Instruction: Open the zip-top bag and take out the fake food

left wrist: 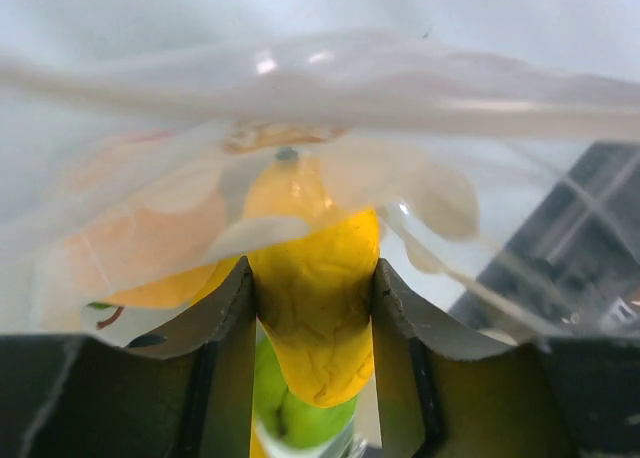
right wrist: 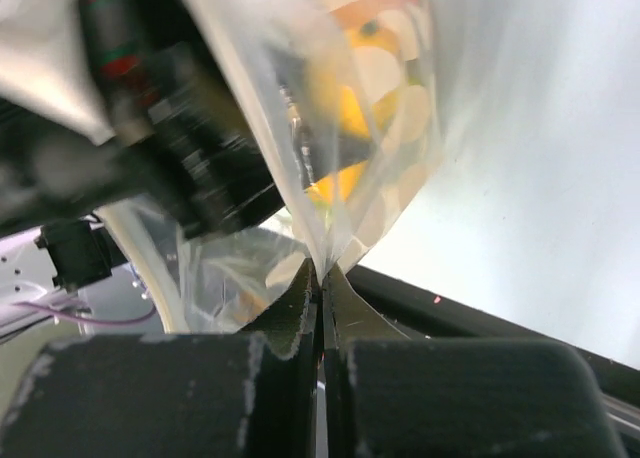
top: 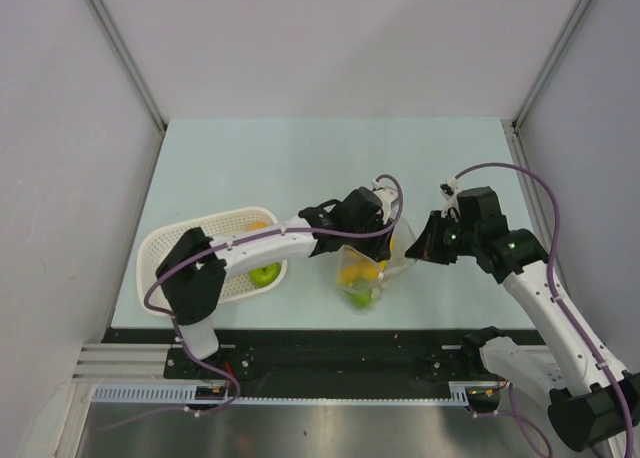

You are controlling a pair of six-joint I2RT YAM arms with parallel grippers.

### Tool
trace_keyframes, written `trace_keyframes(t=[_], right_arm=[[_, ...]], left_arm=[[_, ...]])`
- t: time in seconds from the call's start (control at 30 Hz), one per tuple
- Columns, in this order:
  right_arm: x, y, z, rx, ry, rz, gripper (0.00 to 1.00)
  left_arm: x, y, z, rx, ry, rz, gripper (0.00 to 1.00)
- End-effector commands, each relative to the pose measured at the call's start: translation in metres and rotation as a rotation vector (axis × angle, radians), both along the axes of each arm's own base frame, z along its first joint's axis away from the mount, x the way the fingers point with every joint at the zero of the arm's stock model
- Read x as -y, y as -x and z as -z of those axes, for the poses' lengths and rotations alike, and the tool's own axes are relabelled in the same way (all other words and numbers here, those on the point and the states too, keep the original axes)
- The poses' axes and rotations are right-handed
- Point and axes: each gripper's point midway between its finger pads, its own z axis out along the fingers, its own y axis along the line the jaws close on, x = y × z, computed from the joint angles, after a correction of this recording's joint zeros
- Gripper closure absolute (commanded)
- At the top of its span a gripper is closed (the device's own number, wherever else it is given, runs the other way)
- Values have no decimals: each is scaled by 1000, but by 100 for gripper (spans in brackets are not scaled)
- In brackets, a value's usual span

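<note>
A white basket [top: 160, 263] sits at about 8 o'clock on the pale table [top: 300, 158], holding a green apple [top: 266, 274] and an orange piece [top: 257, 224]. Toward 6 o'clock from the table's middle stands the clear bag [top: 392, 263], mouth up, with fake food [top: 358, 278] inside, yellow pieces over green. The left gripper [top: 368, 240] reaches into the bag from 11 o'clock. In its wrist view the fingers [left wrist: 225, 328] are clamped on a yellow fruit [left wrist: 315, 308], with a green fruit [left wrist: 290, 418] just below. At 3 o'clock of the bag, the right gripper [top: 428, 240] has its fingers [right wrist: 300, 308] pressed together, pinching the bag's edge.
</note>
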Motion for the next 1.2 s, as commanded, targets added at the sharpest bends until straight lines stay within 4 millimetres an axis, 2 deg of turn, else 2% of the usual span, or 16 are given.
trace_keyframes(t=[0.0, 0.17, 0.3, 0.47, 0.6, 0.73, 0.83, 0.87, 0.9, 0.97, 1.0, 1.03, 1.07, 1.1, 1.13, 1.17], right_arm=[[6, -18, -30, 106, -7, 70, 100], [8, -13, -27, 103, -14, 88, 100], [10, -9, -24, 103, -15, 95, 100], [11, -1, -19, 102, 3, 51, 100], [10, 8, -12, 80, 6, 19, 100], [13, 14, -6, 78, 12, 16, 100], [13, 18, 1, 67, 13, 7, 100], [13, 19, 3, 60, 15, 4, 100], [13, 20, 5, 59, 15, 2, 100], [13, 20, 7, 55, 14, -5, 100], [12, 20, 7, 54, 12, -5, 100], [12, 20, 7, 57, 11, -5, 100], [11, 20, 7, 58, 8, -7, 100], [11, 19, 6, 63, 8, -6, 100], [11, 18, 5, 65, 10, -9, 100], [12, 17, 6, 66, 15, -13, 100]], left_arm=[[-11, 13, -39, 47, 56, 49, 93], [-11, 31, -66, 43, 136, 119, 97], [-1, 49, -111, 58, 278, 230, 98], [12, 85, -160, -7, 458, 406, 98], [17, 89, -179, -65, 510, 387, 100], [10, 84, -202, -24, 568, 312, 100], [-4, 80, -235, 63, 604, 260, 100], [-16, 81, -251, 115, 617, 242, 100], [-24, 73, -263, 170, 620, 192, 100], [-42, 64, -273, 245, 596, 132, 100], [-60, 53, -288, 313, 595, 45, 100], [-71, 48, -292, 346, 583, 2, 100], [-86, 39, -288, 358, 545, -61, 100], [-110, 25, -291, 411, 517, -180, 100], [-125, 16, -286, 415, 489, -255, 100], [-149, 2, -270, 408, 418, -358, 100]])
